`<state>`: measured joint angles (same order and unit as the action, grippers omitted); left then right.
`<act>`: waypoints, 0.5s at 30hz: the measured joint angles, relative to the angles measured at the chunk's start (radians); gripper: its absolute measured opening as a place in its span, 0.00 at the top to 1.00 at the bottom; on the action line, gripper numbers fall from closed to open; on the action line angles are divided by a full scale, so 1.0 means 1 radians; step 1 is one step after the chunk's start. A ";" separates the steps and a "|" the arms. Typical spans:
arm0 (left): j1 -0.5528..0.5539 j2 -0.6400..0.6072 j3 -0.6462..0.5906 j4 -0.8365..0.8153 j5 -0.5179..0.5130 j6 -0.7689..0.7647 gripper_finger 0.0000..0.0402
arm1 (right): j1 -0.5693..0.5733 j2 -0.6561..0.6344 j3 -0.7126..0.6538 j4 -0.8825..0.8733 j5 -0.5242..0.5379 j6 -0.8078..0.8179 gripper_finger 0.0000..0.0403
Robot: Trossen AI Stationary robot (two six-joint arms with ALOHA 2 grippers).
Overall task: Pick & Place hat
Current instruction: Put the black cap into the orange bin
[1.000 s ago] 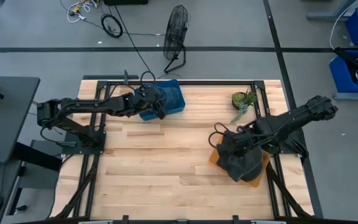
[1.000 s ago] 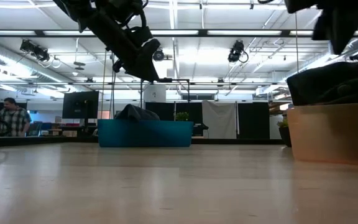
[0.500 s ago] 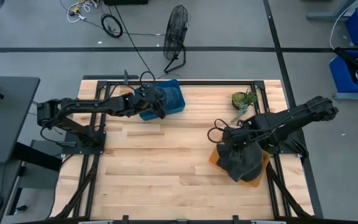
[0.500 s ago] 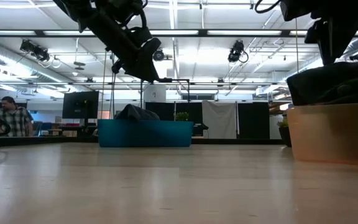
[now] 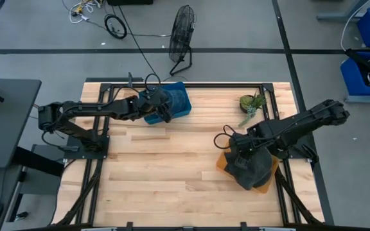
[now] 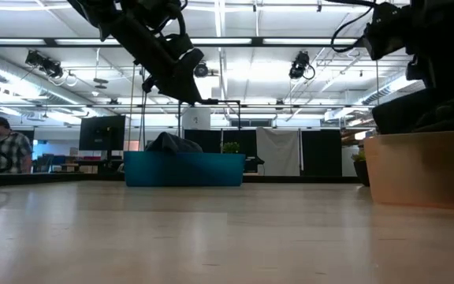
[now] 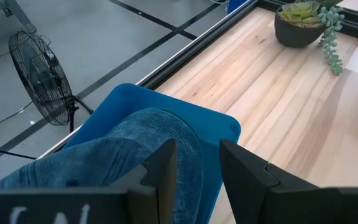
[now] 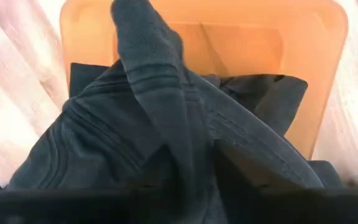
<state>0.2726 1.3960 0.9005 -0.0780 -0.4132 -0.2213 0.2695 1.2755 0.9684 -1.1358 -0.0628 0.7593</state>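
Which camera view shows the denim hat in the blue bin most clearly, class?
The left wrist view: the denim hat fills the blue bin just beyond the left gripper. In the high view the arm hides most of it; the low view shows a dark hump; the right wrist view misses it.

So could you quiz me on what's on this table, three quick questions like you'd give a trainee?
1. True or false: the blue bin sits at the table's far edge, under the left gripper.
2. What does the orange bin near the right gripper hold? A) a dark grey hat B) a fan C) a potted plant
3. Fill in: the denim hat lies in the ____ bin.

Key
1. True.
2. A: the dark grey hat is heaped in it, and the right gripper hangs over it.
3. Blue. The potted plant stands on the wood, outside both bins.
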 joint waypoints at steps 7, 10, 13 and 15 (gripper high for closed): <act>-0.002 0.000 0.000 -0.002 0.000 0.006 0.69 | 0.000 0.000 0.000 0.016 0.047 0.181 0.95; -0.002 0.000 0.000 -0.003 0.000 0.009 0.69 | 0.003 0.000 0.000 0.016 0.033 0.312 0.95; -0.002 0.000 0.000 -0.003 0.000 0.009 0.69 | 0.005 0.000 0.000 0.003 -0.001 0.469 0.98; -0.002 0.000 0.000 -0.003 0.000 0.009 0.69 | 0.005 -0.002 0.011 -0.036 -0.009 0.566 0.98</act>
<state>0.2707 1.3960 0.9005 -0.0814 -0.4129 -0.2127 0.2748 1.2736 0.9790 -1.1715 -0.0719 1.3251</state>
